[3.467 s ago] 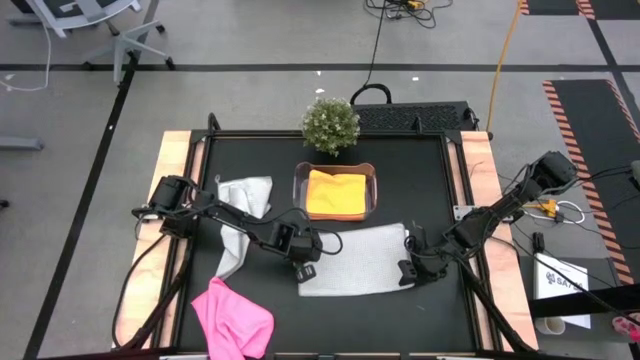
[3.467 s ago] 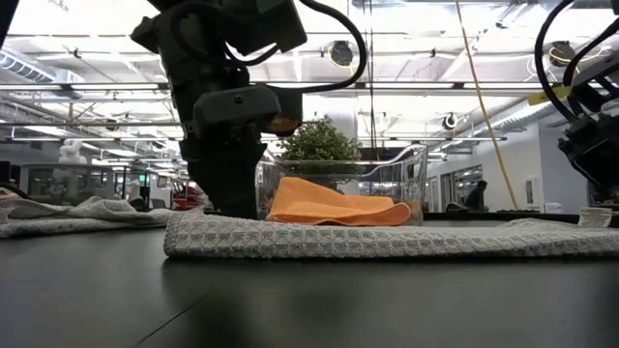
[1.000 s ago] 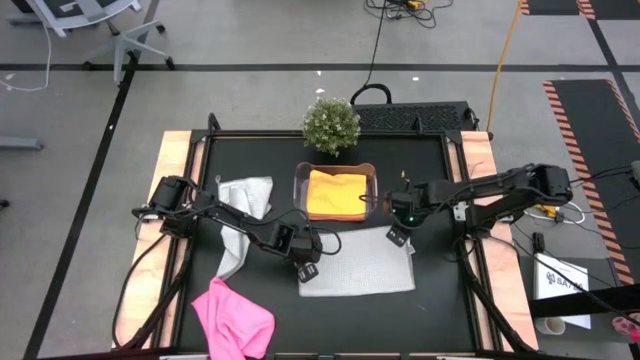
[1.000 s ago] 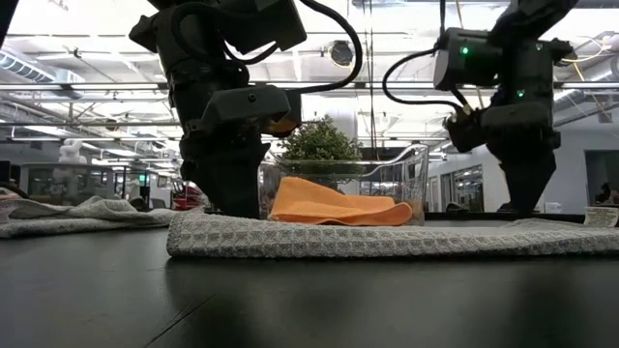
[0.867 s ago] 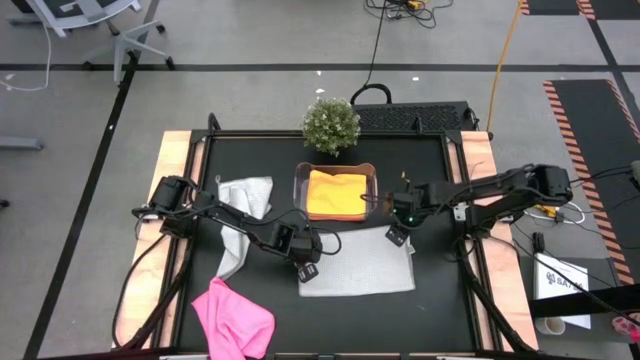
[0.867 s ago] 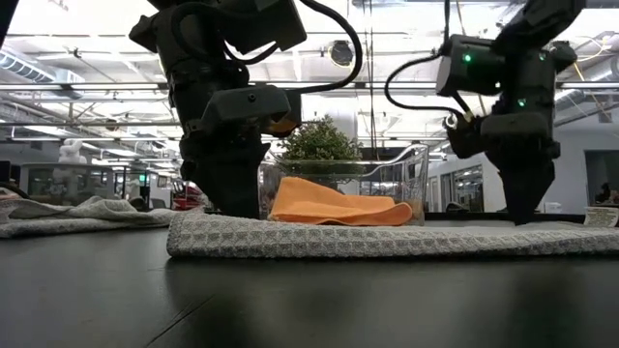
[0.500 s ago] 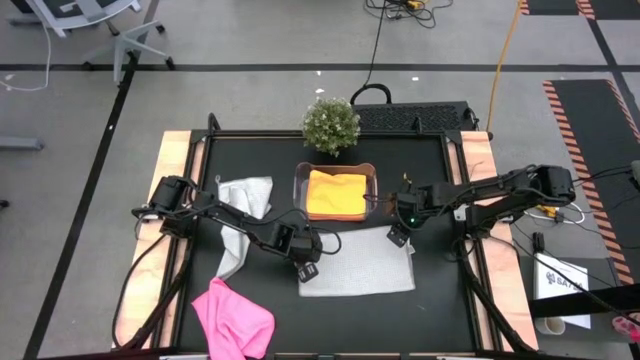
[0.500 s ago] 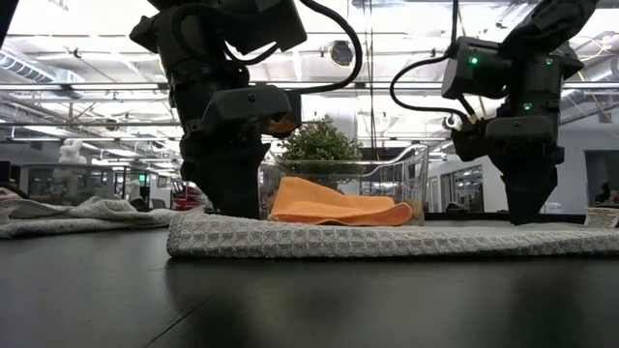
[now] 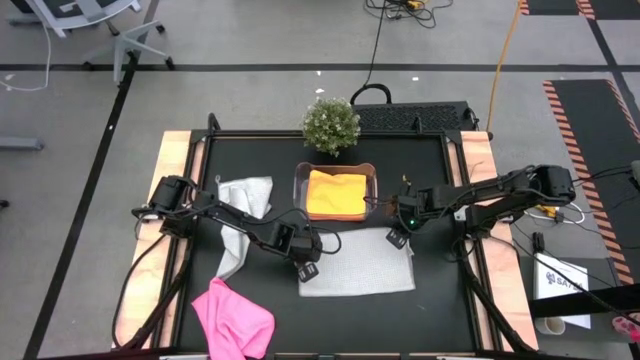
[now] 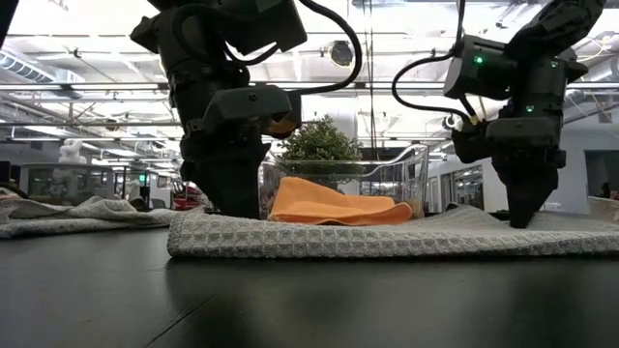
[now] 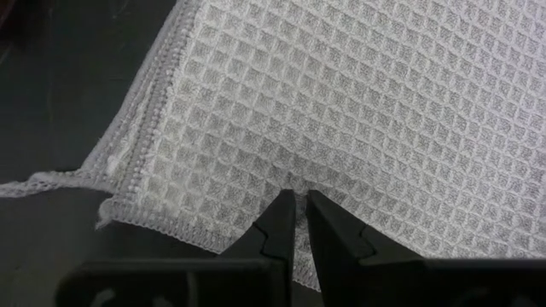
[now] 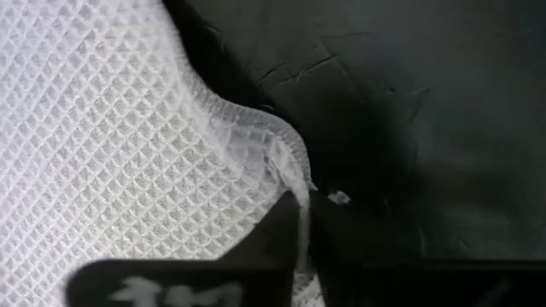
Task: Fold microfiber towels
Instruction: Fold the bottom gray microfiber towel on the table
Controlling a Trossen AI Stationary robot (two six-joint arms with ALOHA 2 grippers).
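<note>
Black matting covers the table [image 9: 250,150], and the work sits at its middle. At the right gripper [image 12: 300,223] the two dark fingers have come together on a hemmed corner of the grey waffle towel [image 9: 355,262], the edge puckered up between them; that gripper [image 9: 397,237] stands at the towel's far right corner, just beside the clear tub [image 9: 372,172]. The left gripper [image 11: 294,223] has its fingers nearly shut, just above the weave near the towel's left edge [image 11: 162,111], by the near left corner in the overhead view. Holding the far right corner this way likely sets up a fold toward the near edge, with the cloth still mostly flat on the table. Farther out, an orange-yellow towel [image 9: 335,192] lies folded inside the tub, a second grey towel [image 9: 240,215] sprawls at the left, and a pink towel [image 9: 232,318] lies bunched at the near left corner. A small potted plant [image 9: 331,123] stands at the back edge.
</note>
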